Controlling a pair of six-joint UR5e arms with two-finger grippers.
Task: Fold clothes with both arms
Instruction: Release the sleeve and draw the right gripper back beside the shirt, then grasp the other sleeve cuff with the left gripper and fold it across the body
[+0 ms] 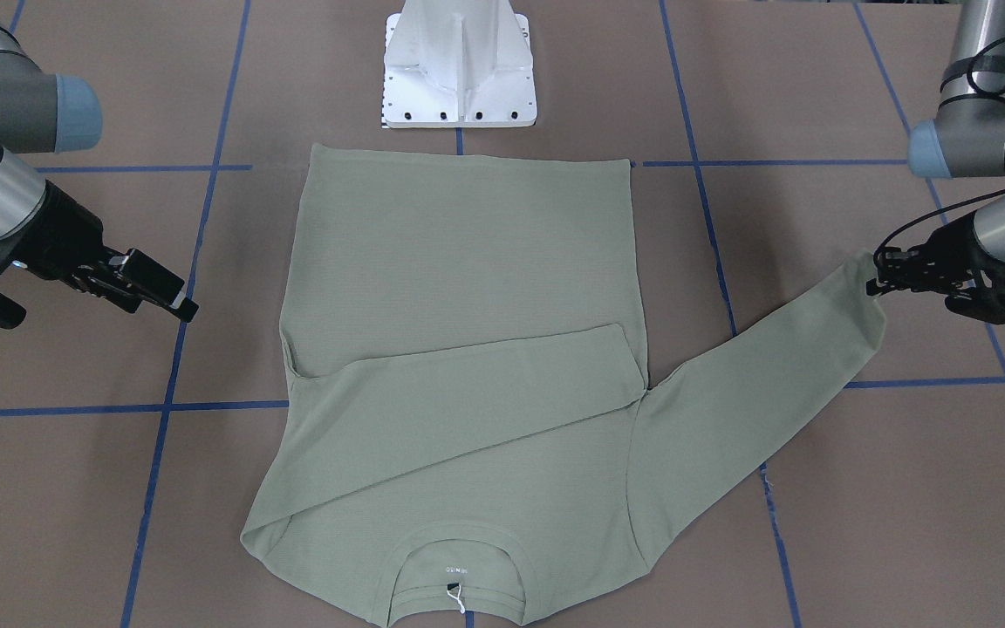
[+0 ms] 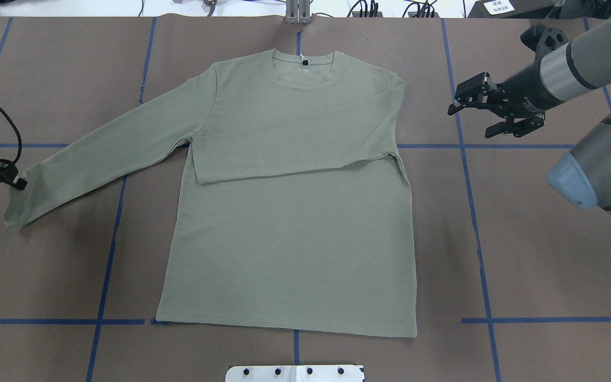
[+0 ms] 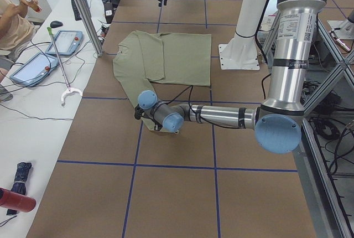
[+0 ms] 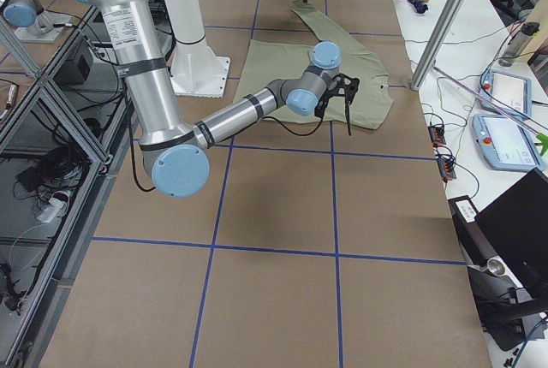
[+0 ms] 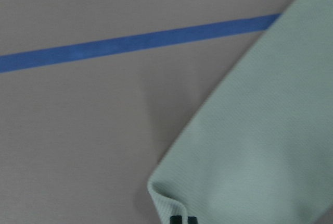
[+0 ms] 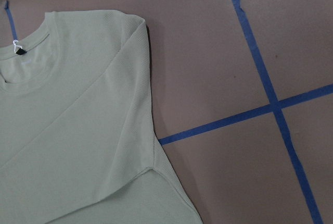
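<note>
The sage-green shirt (image 2: 295,239) lies flat on the table, collar (image 2: 303,63) away from the robot. The sleeve on the robot's right is folded across the chest (image 2: 295,148). The other sleeve (image 2: 98,159) stretches out toward the robot's left. My left gripper (image 2: 18,184) is low at that sleeve's cuff (image 1: 860,279) and appears shut on its corner; the left wrist view shows the cuff (image 5: 260,146) curled against a dark fingertip (image 5: 179,219). My right gripper (image 2: 467,114) is open and empty, above bare table beside the shirt's shoulder (image 6: 130,31).
The white pedestal base (image 1: 459,78) stands just behind the shirt's hem. Blue tape lines (image 2: 478,233) cross the brown table. Beyond the table's far edge, a side bench holds tablets (image 3: 55,41) and cables, with a metal post (image 3: 83,11) at the edge.
</note>
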